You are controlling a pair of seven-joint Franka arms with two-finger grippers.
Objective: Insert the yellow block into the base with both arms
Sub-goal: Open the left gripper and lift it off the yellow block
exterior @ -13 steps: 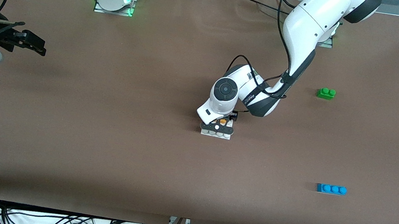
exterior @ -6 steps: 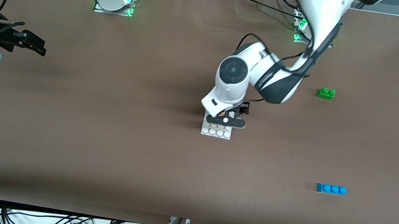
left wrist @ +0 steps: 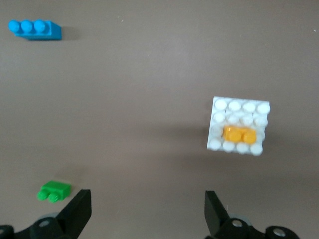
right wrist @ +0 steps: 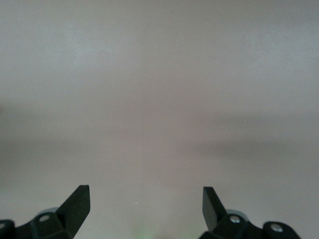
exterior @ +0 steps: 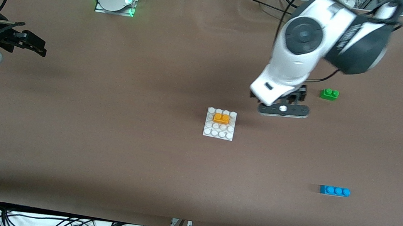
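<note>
The yellow block (exterior: 221,118) sits pressed onto the studs of the white base (exterior: 218,132) near the table's middle, in the stud rows farther from the front camera. My left gripper (exterior: 283,110) hangs open and empty in the air over bare table between the base and the green brick. Its wrist view shows the base (left wrist: 241,107) with the yellow block (left wrist: 238,134) on it, well away from the open left gripper (left wrist: 148,199). My right gripper (exterior: 39,47) waits open at the right arm's end of the table. In its own view the right gripper (right wrist: 146,196) has only bare table beneath it.
A green two-stud brick (exterior: 329,94) lies toward the left arm's end, close to the left gripper. A blue three-stud brick (exterior: 335,191) lies nearer the front camera. Both also show in the left wrist view, the green brick (left wrist: 54,191) and the blue brick (left wrist: 35,30).
The left gripper has lifted off the base and swung up toward the left arm's end, uncovering the yellow block left on the base. The right arm has not moved.
</note>
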